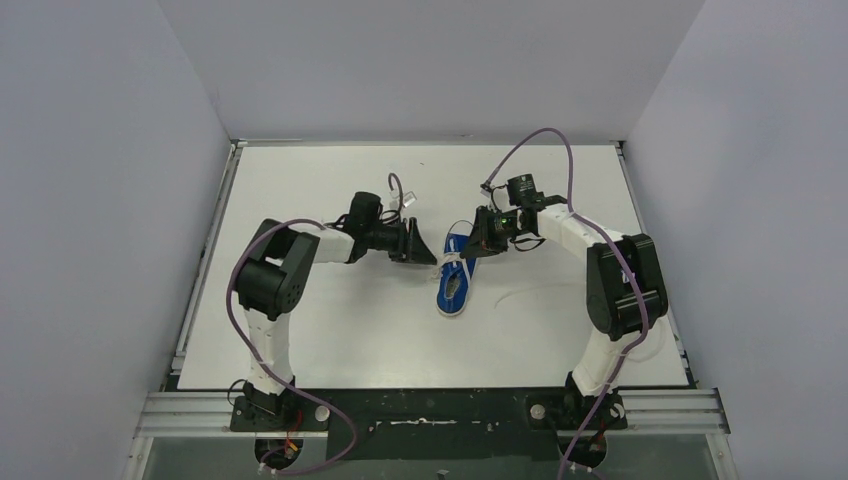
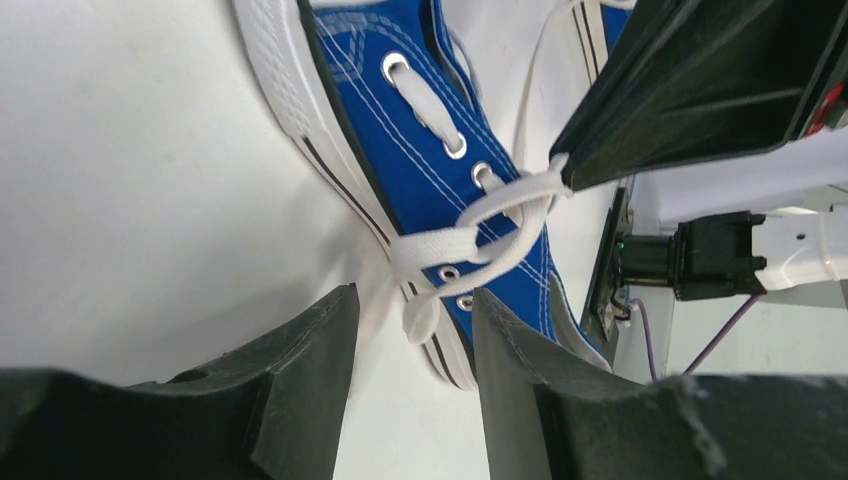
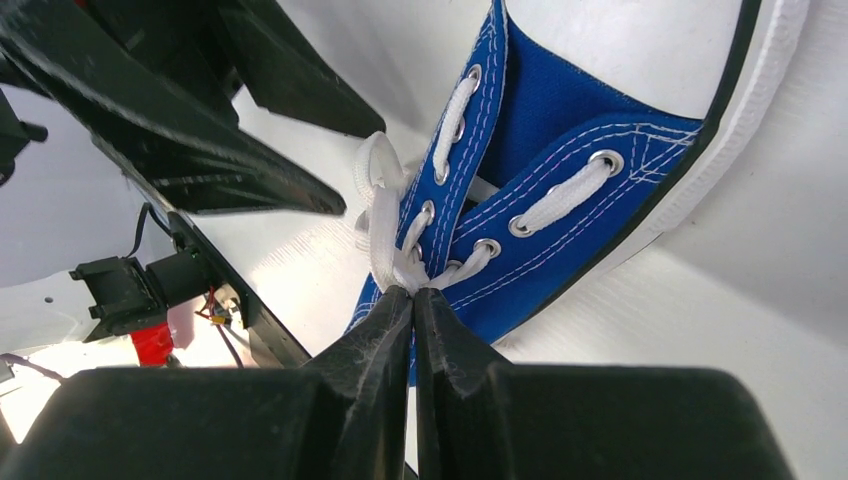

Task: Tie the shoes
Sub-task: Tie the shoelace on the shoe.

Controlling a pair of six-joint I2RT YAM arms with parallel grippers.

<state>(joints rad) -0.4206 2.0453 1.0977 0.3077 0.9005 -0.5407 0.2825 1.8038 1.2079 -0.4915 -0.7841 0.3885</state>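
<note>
The right gripper point(image 3: 412, 293) is clamped on the white lace point(image 3: 384, 228) at its very tips and should hold that strand taut. Just beyond lies the blue shoe point(image 3: 560, 120). Opposite, the left gripper point(image 2: 412, 297), jaws apart, should centre the dangling lace between them before closing.

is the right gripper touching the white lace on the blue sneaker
Touching. The right wrist view shows the right gripper pinched shut on the flat white lace of the blue canvas sneaker.
</note>
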